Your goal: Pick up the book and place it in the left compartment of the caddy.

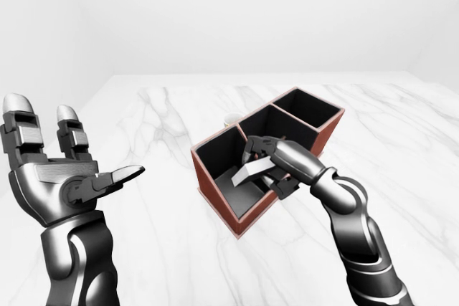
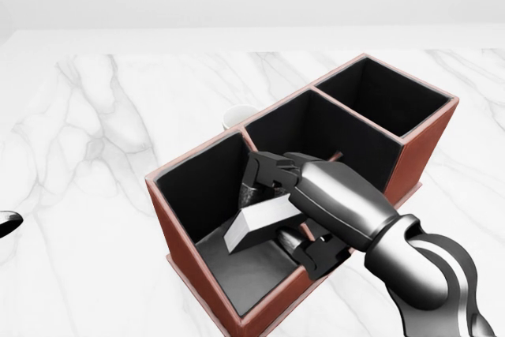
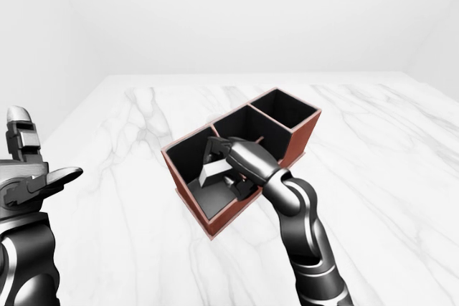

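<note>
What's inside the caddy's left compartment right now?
The book, tilted, gripped by the right hand reaching into the caddy. The hand hides whether its lower edge touches the floor.

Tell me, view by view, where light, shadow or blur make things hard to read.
Head view: sharp, flat light; the caddy interior is near-black, so the book in the right hand stands out. Left-eye view: no blur, soft highlights on the open left hand. Right-eye view: even, shadows faint on the marble table.

left hand (image 1: 61,177): raised, fingers spread | right hand (image 2: 304,207): lowered, fingers apparently clenched
</note>
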Available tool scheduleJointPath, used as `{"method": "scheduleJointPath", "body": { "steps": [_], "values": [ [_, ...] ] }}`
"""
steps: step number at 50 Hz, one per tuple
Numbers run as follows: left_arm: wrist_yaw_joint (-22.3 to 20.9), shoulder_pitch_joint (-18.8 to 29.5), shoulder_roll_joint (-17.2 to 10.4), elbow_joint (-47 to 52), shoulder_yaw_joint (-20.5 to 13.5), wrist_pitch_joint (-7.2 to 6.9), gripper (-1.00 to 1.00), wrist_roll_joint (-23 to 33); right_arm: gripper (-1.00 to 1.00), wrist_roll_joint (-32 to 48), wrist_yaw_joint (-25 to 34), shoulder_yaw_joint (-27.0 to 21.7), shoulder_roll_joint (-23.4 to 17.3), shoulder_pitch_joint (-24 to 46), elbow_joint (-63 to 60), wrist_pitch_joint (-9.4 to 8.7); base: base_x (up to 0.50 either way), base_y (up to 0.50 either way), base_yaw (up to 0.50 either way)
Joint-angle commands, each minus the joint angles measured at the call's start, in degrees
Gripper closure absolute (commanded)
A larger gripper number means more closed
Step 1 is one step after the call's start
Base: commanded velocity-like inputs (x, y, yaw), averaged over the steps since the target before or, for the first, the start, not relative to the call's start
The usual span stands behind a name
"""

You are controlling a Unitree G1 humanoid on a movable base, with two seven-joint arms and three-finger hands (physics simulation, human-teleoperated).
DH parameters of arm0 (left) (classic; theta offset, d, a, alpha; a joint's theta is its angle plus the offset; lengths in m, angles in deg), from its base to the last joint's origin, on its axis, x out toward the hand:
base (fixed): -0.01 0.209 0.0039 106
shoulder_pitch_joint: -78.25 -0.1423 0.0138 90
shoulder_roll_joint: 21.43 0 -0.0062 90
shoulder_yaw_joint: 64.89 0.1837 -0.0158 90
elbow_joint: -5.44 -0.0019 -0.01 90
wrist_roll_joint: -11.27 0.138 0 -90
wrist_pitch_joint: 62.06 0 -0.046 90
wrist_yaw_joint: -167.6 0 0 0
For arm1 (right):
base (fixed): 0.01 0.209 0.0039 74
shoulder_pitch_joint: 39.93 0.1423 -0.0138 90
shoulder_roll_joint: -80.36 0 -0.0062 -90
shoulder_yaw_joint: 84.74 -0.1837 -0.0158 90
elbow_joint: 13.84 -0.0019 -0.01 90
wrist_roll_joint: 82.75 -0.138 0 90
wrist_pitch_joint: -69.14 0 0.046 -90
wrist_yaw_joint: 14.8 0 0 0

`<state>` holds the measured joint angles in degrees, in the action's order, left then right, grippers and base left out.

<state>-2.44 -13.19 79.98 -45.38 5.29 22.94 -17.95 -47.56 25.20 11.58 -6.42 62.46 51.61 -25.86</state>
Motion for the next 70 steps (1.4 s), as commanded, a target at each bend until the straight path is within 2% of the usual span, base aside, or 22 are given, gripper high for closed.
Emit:
{"method": "scheduleJointPath", "body": {
  "steps": [1,36,70],
  "values": [
    [0.9,1.1,0.2,-4.9,0.6,0.00,-1.00,0.9,1.00,-1.8,0.0,-0.4,1.2,0.1,3.9,0.00,0.00,0.00,0.00],
    [1.2,1.2,0.0,-4.4,0.1,0.00,-1.00,0.4,1.00,2.6,0.0,1.3,4.6,0.0,8.1,0.00,0.00,0.00,0.00],
    [1.3,1.2,0.1,-4.1,0.3,0.00,-1.00,0.5,1.00,4.1,0.0,1.5,5.7,0.1,9.3,0.00,0.00,0.00,0.00]
  ]
}}
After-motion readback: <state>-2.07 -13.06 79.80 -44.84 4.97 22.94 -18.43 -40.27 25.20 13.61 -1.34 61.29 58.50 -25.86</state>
